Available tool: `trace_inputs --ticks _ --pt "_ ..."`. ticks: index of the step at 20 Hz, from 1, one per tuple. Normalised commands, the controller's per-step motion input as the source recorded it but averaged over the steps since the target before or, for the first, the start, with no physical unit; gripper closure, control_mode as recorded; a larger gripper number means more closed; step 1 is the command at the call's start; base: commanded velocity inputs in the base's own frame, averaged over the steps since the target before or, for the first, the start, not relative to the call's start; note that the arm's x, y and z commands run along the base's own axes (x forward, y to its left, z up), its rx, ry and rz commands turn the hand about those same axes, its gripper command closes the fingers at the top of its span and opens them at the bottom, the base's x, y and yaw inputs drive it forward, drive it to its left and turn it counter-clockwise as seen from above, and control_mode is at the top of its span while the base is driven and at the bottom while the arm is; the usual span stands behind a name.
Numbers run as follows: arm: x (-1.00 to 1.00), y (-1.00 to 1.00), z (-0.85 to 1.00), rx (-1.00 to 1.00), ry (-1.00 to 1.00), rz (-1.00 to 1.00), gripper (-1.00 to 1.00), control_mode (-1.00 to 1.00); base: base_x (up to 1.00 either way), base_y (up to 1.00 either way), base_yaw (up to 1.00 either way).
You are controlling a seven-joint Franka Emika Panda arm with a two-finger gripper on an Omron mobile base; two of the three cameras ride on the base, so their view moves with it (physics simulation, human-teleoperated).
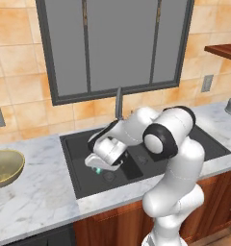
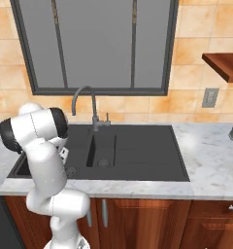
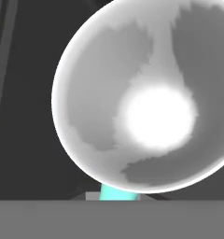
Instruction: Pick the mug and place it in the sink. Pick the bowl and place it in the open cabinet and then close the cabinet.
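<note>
Matte black sink (image 1: 83, 144), marble counter (image 1: 35, 202)

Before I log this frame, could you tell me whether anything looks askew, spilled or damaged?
Nothing stands out. The gripper holds the mug low over the sink; the bowl sits upright on the counter.

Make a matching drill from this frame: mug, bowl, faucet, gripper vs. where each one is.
Things:
1. mug
2. bowl
3. faucet
4. gripper

Places:
A. on the marble counter, left of the sink
B. low over the sink's left basin, shut on the mug
C. behind the sink, under the window
D. in the gripper's closed fingers, over the basin floor

Pairs: 1-D, 2-A, 3-C, 4-B
</note>
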Motion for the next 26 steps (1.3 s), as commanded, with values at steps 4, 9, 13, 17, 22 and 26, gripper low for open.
trace_inputs --ticks 4,9,13,17,22,26 --pt "0.33 0.15 -0.31 0.0 0.0 0.0 1.0 -1.0 0.0 0.0 0.0" --pt "0.41 0.12 -0.09 0.0 0.0 0.0 1.0 -1.0 0.0 0.0 0.0" --pt "0.47 0.12 -0.04 0.0 0.0 0.0 1.0 -1.0 0.0 0.0 0.0" --pt "0.42 0.11 -0.16 0.0 0.0 0.0 1.0 -1.0 0.0 0.0 0.0" --pt "0.45 0.12 -0.34 0.0 0.0 0.0 1.0 -1.0 0.0 0.0 0.0" --pt "0.43 0.1 -0.46 0.0 0.0 0.0 1.0 -1.0 0.0 0.0 0.0"
